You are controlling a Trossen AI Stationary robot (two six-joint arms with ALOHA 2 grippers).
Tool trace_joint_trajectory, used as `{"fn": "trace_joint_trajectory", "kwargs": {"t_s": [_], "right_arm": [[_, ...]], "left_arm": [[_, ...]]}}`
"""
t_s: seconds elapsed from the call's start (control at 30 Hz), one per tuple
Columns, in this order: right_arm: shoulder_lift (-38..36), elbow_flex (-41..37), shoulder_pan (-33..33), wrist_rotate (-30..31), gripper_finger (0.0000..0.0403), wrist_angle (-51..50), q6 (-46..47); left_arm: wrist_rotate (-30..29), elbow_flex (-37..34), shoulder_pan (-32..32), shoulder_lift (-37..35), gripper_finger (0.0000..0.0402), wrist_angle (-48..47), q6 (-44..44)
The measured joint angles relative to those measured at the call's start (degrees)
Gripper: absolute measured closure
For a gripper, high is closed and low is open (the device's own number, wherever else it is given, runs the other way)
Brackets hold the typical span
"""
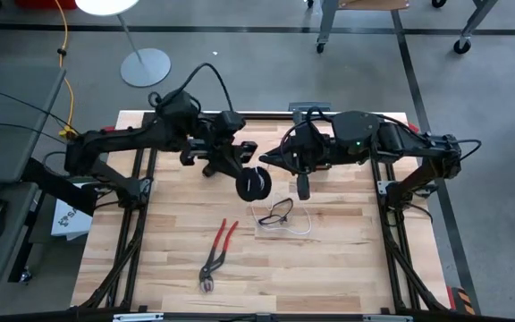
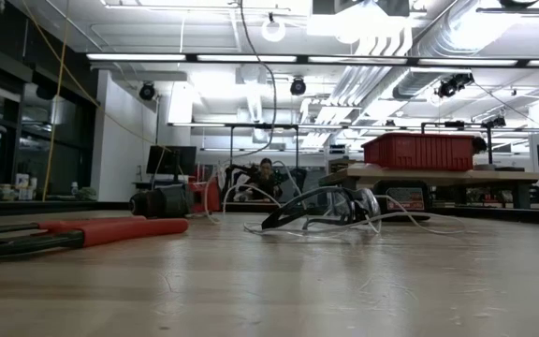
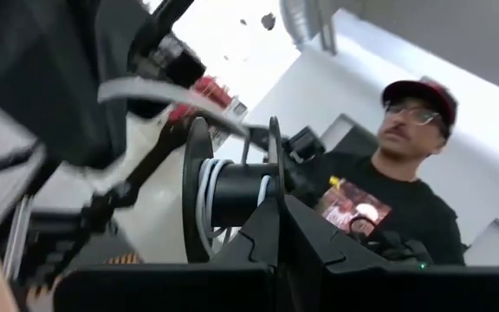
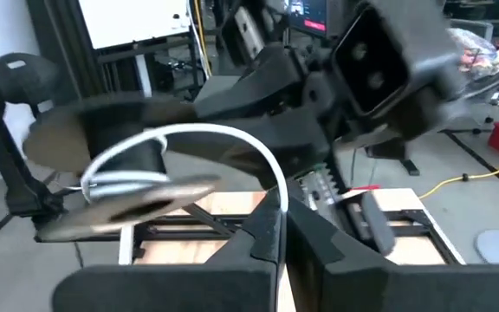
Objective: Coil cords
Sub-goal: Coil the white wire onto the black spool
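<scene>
The small black round spool [image 1: 254, 183] is held above the table's middle by my left gripper [image 1: 242, 173]; several turns of white cord [image 3: 210, 192] lie on its core. My right gripper [image 1: 273, 162], just right of the spool, is shut on the white cord [image 4: 232, 134], which arcs from its fingers to the spool [image 4: 128, 182]. The cord's loose remainder [image 1: 286, 222] lies in loops on the table, around a pair of clear safety glasses [image 1: 280, 211]. Neither gripper shows in the low view. My left gripper holds the spool by one flange's rim [image 3: 275, 165], pinched between its two fingers, which come level from the table's left. The spool is lifted clear of the table, its axle lying across the fingers. My right gripper pinches the white cord [image 4: 277, 195] between its two fingertips, a short way from the spool. The fingers come roughly level from the table's right. The cord bows in a slack arc from the fingers to the spool's core.
Red-handled pliers [image 1: 217, 252] lie near the table's front, left of centre, and show in the low view [image 2: 110, 229]. The glasses [image 2: 326, 206] with the cord's loops lie below the grippers. A person [image 3: 388, 191] stands beyond the table's far edge.
</scene>
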Motion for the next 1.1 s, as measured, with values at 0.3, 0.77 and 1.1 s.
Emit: {"fn": "trace_joint_trajectory", "kwargs": {"t_s": [0.3, 0.77, 1.1], "right_arm": [[0.1, 0.0, 0.0, -0.4, 0.0403, 0.1, 0.2], [2.7, 0.0, -0.4, 0.2, 0.0403, 4.1, 1.7], [5.8, 0.1, -1.2, 2.8, 0.0403, 7.1, 3.0]], "left_arm": [[-5.0, 0.0, 0.0, 1.4, 0.0402, 9.4, 0.3], [-14.1, 0.0, 3.2, 1.3, 0.0401, 21.9, 4.8], [-15.5, 0.0, 6.0, 0.2, 0.0401, 25.2, 7.0]]}}
